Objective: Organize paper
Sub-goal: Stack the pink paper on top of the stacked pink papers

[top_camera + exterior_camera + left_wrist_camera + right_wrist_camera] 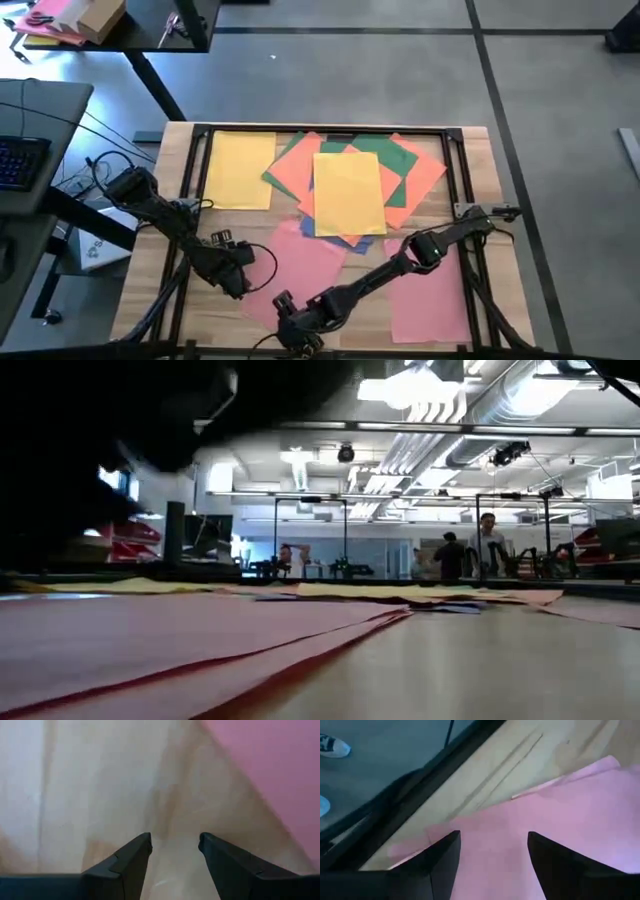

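The right hand (pixel 492 857), fingers apart, is hovering over the pink sheet (pixel 300 262) at the worktop's (pixel 150 250) near edge, seemingly about to pinch its corner. The left hand (pixel 175 852), also apart, is waiting over bare wood just left of it.

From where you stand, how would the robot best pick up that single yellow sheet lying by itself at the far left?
Probably by a free edge or corner. The yellow sheet lies flat on the table, apart from the mixed pile, so nothing offers itself from above. Its near edge faces the left gripper, whose jaws are open, so coming low from that side looks easiest.
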